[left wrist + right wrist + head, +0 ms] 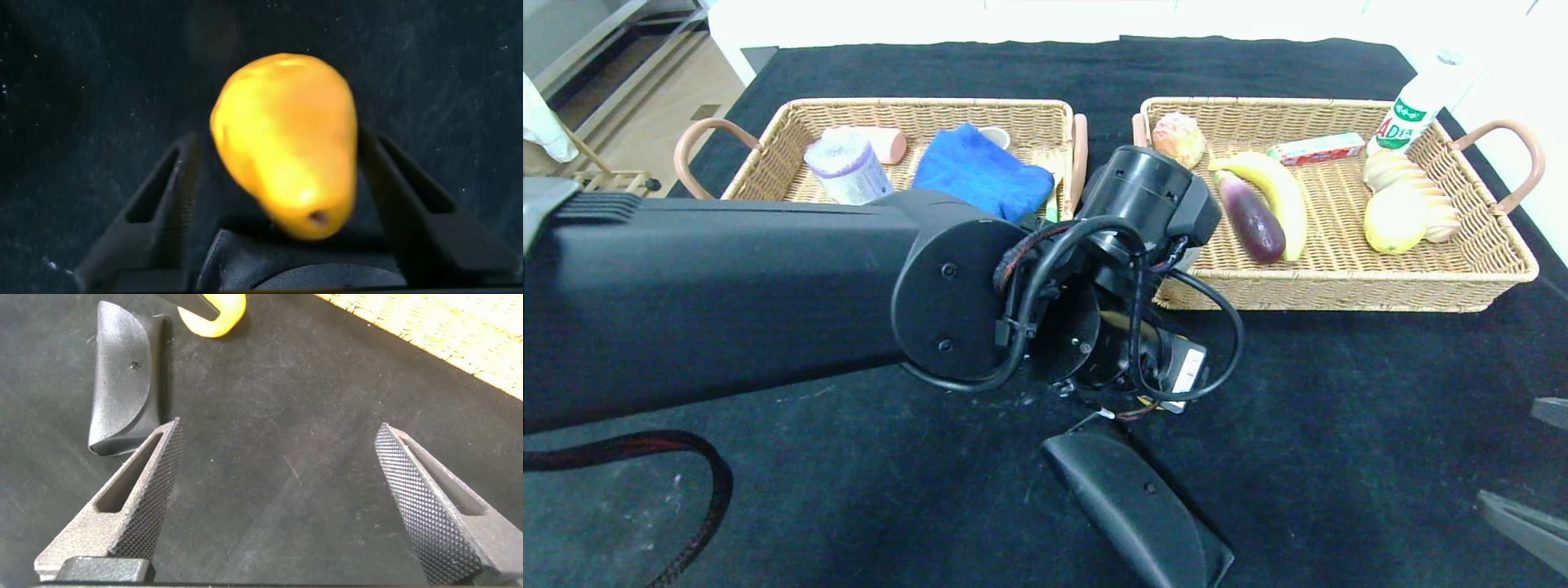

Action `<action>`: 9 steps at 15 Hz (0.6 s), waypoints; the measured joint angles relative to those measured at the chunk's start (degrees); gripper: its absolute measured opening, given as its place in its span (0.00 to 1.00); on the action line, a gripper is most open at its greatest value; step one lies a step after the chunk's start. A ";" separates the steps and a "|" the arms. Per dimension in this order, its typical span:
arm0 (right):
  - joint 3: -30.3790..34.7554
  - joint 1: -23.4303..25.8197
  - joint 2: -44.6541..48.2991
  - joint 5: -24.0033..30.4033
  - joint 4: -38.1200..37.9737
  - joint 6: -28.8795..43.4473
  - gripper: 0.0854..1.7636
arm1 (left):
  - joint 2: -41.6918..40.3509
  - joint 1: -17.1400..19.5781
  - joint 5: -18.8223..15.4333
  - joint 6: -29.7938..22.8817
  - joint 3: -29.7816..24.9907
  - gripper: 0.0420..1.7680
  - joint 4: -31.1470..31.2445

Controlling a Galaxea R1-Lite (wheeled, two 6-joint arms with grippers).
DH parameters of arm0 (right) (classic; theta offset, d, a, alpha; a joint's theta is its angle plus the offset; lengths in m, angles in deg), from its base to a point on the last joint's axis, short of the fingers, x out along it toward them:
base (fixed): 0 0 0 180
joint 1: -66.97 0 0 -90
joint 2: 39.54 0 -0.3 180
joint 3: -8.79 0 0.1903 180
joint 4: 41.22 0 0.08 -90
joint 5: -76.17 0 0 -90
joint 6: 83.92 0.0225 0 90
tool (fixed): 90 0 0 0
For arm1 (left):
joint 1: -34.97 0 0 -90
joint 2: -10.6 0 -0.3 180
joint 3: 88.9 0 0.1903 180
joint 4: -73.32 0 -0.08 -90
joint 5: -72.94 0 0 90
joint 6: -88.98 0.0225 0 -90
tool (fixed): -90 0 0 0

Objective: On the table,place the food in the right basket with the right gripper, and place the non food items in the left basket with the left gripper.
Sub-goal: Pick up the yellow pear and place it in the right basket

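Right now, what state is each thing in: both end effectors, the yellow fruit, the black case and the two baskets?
left end effector: open, fingers either side of the yellow fruit
yellow fruit: on the table, not gripped
right end effector: open, empty
black case: shut, flat on the table
left basket: partly filled
right basket: partly filled

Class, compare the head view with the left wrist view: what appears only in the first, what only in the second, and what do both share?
Only the head view shows the left basket with the blue cloth and the right basket with the banana and eggplant. Only the left wrist view shows the yellow pear between the left gripper fingers, which stand apart from it on both sides. Both show the black tablecloth and the black case.
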 joint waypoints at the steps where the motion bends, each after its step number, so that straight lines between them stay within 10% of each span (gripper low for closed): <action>1: 0.04 0.00 0.00 0.01 0.00 0.00 0.97 | 0.00 0.00 0.02 0.02 0.05 0.81 0.02; 9: 0.15 0.00 0.02 0.04 -0.01 -0.01 0.97 | -1.90 0.00 -0.06 0.05 -0.50 0.91 0.41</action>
